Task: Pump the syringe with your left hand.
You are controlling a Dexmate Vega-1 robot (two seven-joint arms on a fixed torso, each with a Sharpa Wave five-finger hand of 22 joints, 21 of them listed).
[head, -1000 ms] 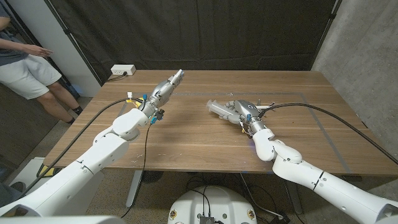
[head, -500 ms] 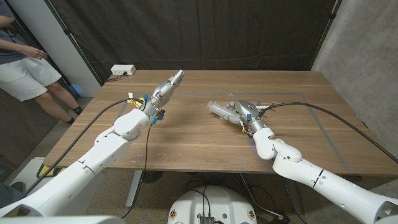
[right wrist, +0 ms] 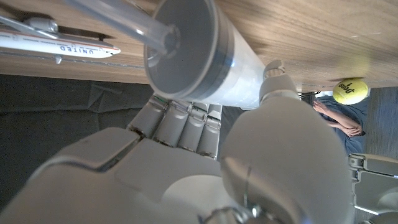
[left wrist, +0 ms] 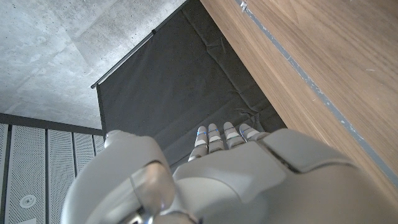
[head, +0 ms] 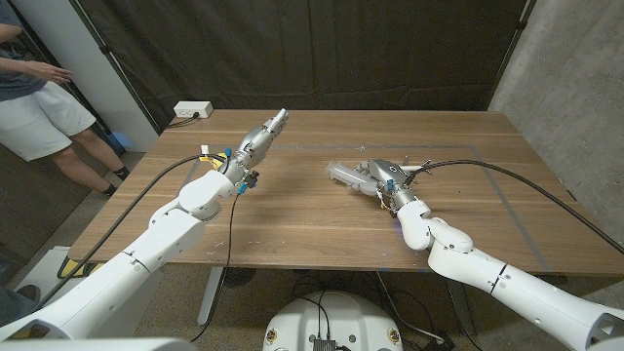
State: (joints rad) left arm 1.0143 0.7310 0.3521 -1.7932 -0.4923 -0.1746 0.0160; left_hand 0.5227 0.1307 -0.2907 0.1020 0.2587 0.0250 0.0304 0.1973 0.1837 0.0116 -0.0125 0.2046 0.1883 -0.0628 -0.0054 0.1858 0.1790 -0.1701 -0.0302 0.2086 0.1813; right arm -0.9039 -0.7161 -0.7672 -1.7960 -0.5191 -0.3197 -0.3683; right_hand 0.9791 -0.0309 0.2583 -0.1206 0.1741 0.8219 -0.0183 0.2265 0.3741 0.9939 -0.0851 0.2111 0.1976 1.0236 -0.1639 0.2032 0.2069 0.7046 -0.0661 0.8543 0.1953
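- A white power strip (head: 192, 110) sits at the desk's (head: 312, 224) far left corner, well apart from both hands.
- A person (head: 39, 97) in light shorts stands beyond the desk's left edge; in the right wrist view a yellow tennis ball (right wrist: 350, 91) shows near that person.
- A small white toy airplane (right wrist: 56, 43) (lettered "UNITED") lies on the desk just beside the right hand (head: 385, 178), on its far side.
- A dark cable (head: 507, 175) runs from the right wrist across the desk's right half, and a line of tape (head: 512, 210) crosses the wood there.
- The syringe (head: 346, 173), a clear barrel, sits right of the desk's middle, gripped by the right hand, whose fingers (right wrist: 186, 121) wrap the barrel with the thumb against its side.
- Its long axis lies roughly level over the desk, the barrel's free end pointing toward the robot's left and slightly away, the plunger end toward the right hand's wrist.
- The left hand (head: 261, 136) hovers over the desk's left half, well apart from the syringe, its fingers (left wrist: 217, 135) straight and pressed side by side, holding nothing.
- Bare wood lies between the left hand and the syringe.
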